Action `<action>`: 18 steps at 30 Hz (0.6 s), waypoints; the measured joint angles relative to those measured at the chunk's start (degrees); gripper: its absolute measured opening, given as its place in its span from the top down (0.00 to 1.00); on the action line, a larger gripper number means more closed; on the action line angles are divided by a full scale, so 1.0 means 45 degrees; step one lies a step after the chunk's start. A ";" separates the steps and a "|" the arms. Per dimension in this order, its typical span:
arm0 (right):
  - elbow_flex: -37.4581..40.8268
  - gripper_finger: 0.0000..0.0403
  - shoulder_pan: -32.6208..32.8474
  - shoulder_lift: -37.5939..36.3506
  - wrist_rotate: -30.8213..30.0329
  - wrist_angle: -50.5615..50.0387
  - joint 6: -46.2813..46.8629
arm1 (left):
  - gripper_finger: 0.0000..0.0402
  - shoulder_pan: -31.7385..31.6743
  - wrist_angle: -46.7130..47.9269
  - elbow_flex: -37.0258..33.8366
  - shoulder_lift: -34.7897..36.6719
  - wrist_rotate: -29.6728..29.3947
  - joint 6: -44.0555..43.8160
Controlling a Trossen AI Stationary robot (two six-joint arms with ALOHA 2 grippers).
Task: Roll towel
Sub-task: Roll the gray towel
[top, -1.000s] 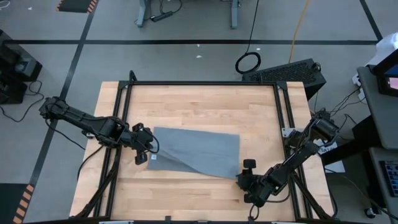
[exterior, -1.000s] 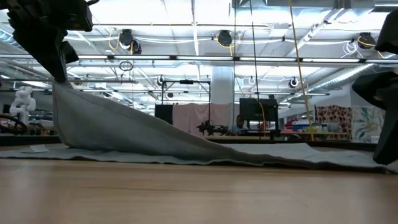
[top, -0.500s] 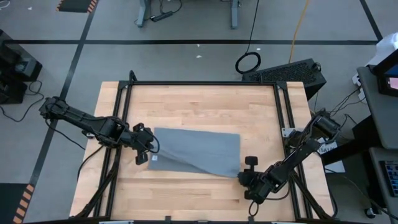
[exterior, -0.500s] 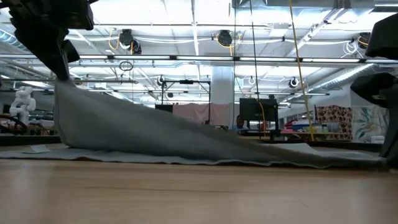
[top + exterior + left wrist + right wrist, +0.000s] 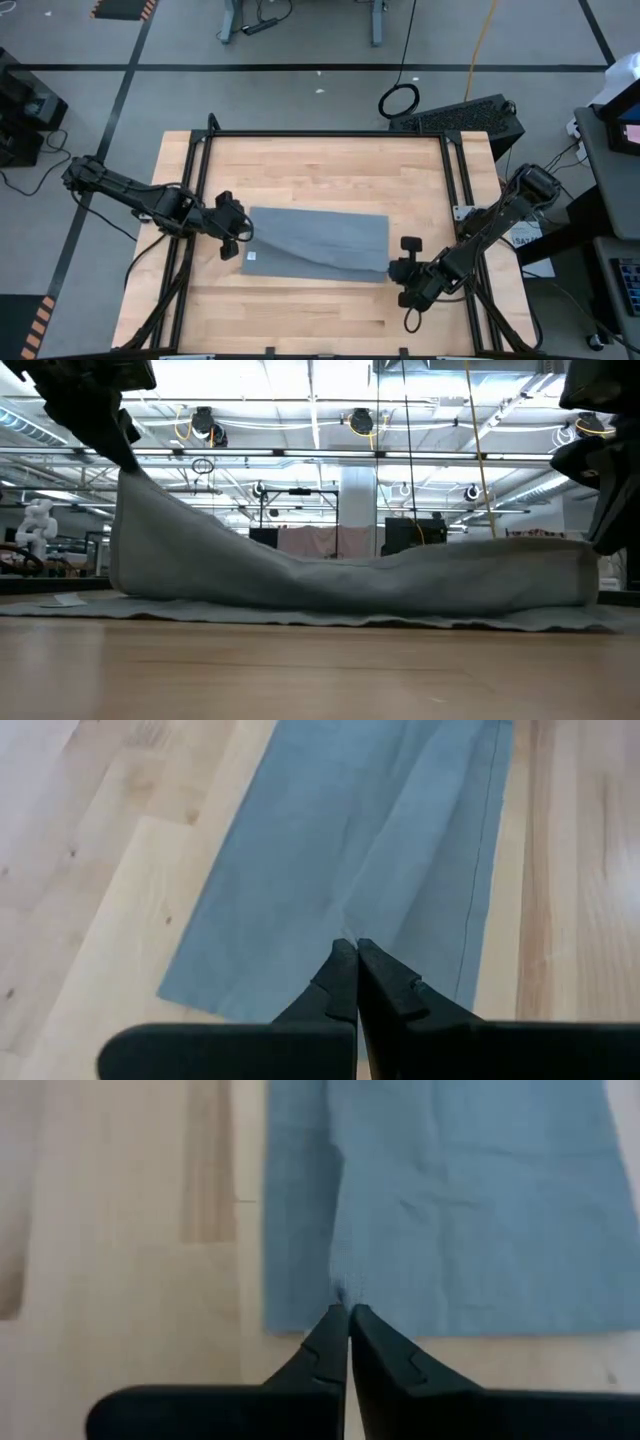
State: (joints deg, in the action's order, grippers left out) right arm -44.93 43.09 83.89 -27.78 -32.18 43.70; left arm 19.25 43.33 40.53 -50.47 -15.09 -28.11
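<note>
The grey towel (image 5: 320, 240) lies in the middle of the wooden table, with its white tag (image 5: 251, 257) at the near left. Its lowest part (image 5: 300, 616) rests flat on the wood. Above it, one edge is raised between both grippers and sags in the middle (image 5: 340, 565). My left gripper (image 5: 240, 232) is shut on the raised edge's left end, high above the table (image 5: 125, 455). My right gripper (image 5: 392, 268) is shut on the right end, lower down (image 5: 598, 550). My left gripper pinches the raised edge's left end (image 5: 349, 932) between its two fingers, slanting down from the table's left. The cloth falls away from the fingers in a crease to the part on the table; one layer or several, I cannot tell. My right gripper pinches the raised edge's right end (image 5: 347, 1292) between its two fingers, slanting down from the table's right. That end is lifted clear of the wood (image 5: 585, 575), and a small pucker shows at the fingertips.
A black metal frame (image 5: 330, 133) runs along the table's far edge and down both sides. Bare wood lies beyond the towel (image 5: 320, 170) and in front of it (image 5: 300, 310). Cables lie on the floor past the far right corner, and a keyboard lies on a grey desk to the right of the table.
My right gripper has taken hold of the towel's right end and gone up and a little toward the far edge. That end, which lay flat on the table, now hangs lifted. The raised edge now runs from one gripper to the other. My left gripper has kept its hold.
</note>
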 joint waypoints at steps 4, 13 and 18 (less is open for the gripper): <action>0.0000 1.00 -0.0364 -0.0240 0.0246 -0.0228 -0.0416 | 1.00 -0.0005 0.0004 0.0000 0.0153 -0.0221 0.0176; -0.0005 1.00 -0.2252 -0.0886 -0.2073 -0.2321 -0.1018 | 1.00 -0.0387 -0.0970 0.0000 0.0197 -0.4993 0.2095; -0.0005 1.00 -0.3839 -0.2181 -0.3388 -0.3310 -0.1718 | 1.00 -0.1311 -0.1794 0.0087 0.0212 -0.6467 0.4077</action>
State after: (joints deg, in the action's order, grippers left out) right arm -44.95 25.82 74.07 -43.03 -47.08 35.97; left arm 13.34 35.26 40.93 -49.52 -44.19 -9.76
